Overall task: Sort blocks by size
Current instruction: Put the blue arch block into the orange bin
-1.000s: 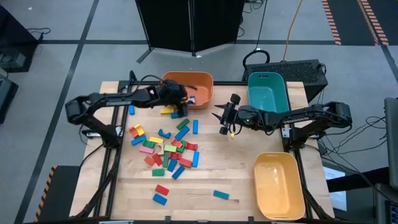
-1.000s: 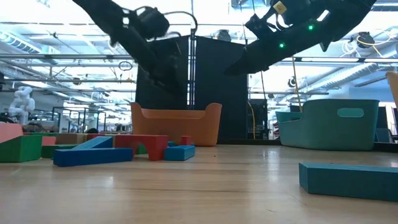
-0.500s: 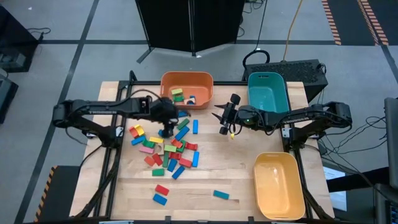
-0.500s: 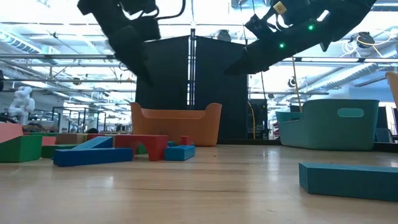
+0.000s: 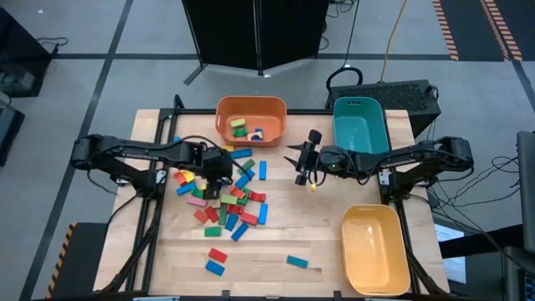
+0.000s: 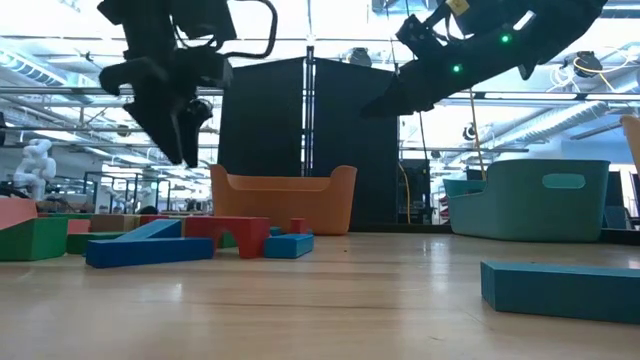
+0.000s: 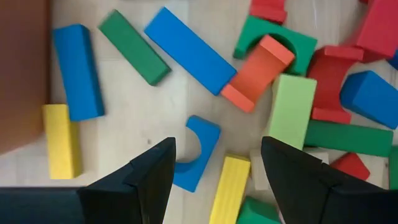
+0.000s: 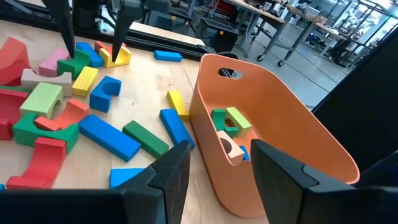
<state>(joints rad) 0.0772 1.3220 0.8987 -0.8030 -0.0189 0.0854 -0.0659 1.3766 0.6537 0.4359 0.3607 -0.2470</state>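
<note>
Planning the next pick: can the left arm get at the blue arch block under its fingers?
Probably yes. The left gripper hangs open above the blue arch block, nothing on top of it; the yellow block lying close beside might get nudged.

1. In the left wrist view, the red arch-shaped wooden block [image 7: 380, 28] at the upper right is cut off by the frame's edge.
2. At the far left of that view, the orange plastic bin [image 7: 22, 68] shows only as a blurred brown-orange wall.
3. In the low view, the yellow plastic bin [image 6: 634, 135] is a sliver at the right edge.
4. From overhead, small blocks inside the orange bin are small, but their rough shapes can be made out.
</note>
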